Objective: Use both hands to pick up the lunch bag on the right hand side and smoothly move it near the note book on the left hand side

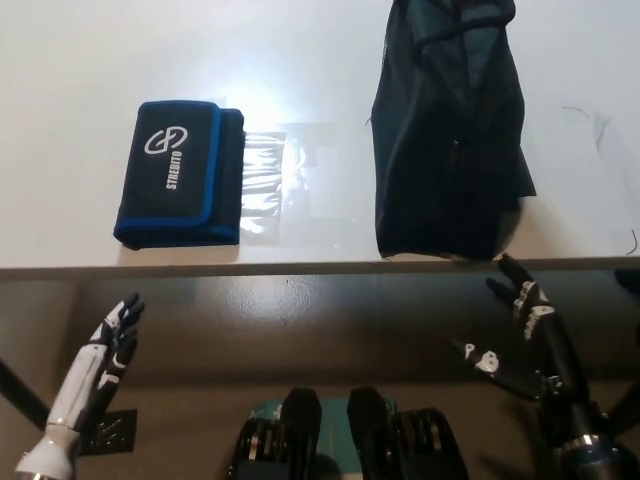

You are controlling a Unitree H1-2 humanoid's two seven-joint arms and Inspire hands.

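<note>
Fingers of both hands are spread and hold nothing, the white left hand [100, 350] and black right hand [525, 320] below the table [300, 60] edge, so the lunch bag [450, 130] lies untouched at right, well apart from the notebook [180, 175].

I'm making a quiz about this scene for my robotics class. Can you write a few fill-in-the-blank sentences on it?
1. The dark lunch bag lies on the ____ side of the white table.
2. The black notebook has a ____ border.
3. The white left hand holds ____.
4. The black right hand hangs ____ the table's front edge.

Missing words: right; blue; nothing; below
</note>
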